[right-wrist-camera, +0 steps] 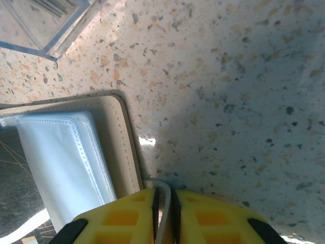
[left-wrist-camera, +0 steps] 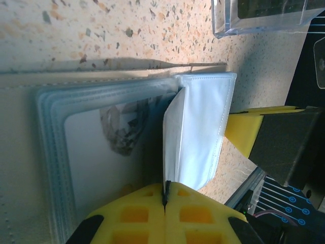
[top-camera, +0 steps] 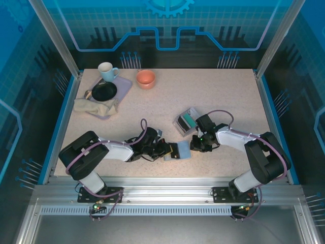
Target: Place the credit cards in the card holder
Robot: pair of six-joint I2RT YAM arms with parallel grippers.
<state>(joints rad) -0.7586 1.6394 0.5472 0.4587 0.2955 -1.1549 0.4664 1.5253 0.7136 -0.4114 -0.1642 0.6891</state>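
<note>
Card holder (top-camera: 181, 151), open beige wallet with clear sleeves (left-wrist-camera: 198, 127), lies between the arms: left gripper (left-wrist-camera: 165, 187) pinching a sleeve, right gripper (right-wrist-camera: 163, 197) clamping its cover edge; thin teal credit cards (top-camera: 187, 121) just behind, nearer right.

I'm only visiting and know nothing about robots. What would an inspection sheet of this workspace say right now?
Surface: speckled beige table, no spills seen.
Job's things: card holder lies open between the grippers; credit cards seem stacked in the clear box, hard to confirm.
Clutter: white mug, black bowl and beige cloth on or by a tray, far left; orange bowl beside them.
Grippers: left gripper shut on a clear sleeve of the card holder; right gripper shut on its beige edge.
Cables: purple cables loop along both arms.
Surroundings: metal frame, blue-lit walls.
</note>
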